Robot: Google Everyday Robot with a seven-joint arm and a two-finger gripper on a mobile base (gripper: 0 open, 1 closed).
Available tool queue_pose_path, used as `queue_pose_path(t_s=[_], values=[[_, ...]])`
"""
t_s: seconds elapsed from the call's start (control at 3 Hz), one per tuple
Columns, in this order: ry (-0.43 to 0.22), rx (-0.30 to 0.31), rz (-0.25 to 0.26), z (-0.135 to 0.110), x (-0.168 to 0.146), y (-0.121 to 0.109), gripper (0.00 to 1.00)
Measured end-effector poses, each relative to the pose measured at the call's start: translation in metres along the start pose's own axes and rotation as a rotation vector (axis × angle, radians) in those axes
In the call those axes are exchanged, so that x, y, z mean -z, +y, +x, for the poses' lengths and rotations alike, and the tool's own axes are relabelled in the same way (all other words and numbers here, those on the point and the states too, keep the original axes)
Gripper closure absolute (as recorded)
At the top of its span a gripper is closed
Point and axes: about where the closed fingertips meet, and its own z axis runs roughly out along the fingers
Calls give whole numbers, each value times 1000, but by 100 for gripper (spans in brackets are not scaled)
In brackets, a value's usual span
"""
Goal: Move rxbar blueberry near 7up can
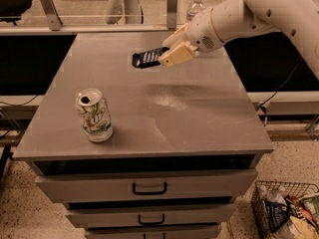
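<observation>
The rxbar blueberry, a flat dark navy wrapper with white print, is held above the far middle of the grey table. My gripper is shut on its right end and carries it in the air. The 7up can, white with a green and red logo, stands upright near the table's front left. The bar is well behind and to the right of the can.
A clear plastic water bottle stands at the table's far right, partly behind my arm. Drawers run under the tabletop. A wire basket with packets sits on the floor at the lower right.
</observation>
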Motion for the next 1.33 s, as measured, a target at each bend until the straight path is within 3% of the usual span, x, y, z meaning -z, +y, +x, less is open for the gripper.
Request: queue_pose_path(t_s=[0.67, 1.33], values=[[51, -2, -221, 33, 11, 59, 100], [49, 15, -383, 45, -2, 109, 100]])
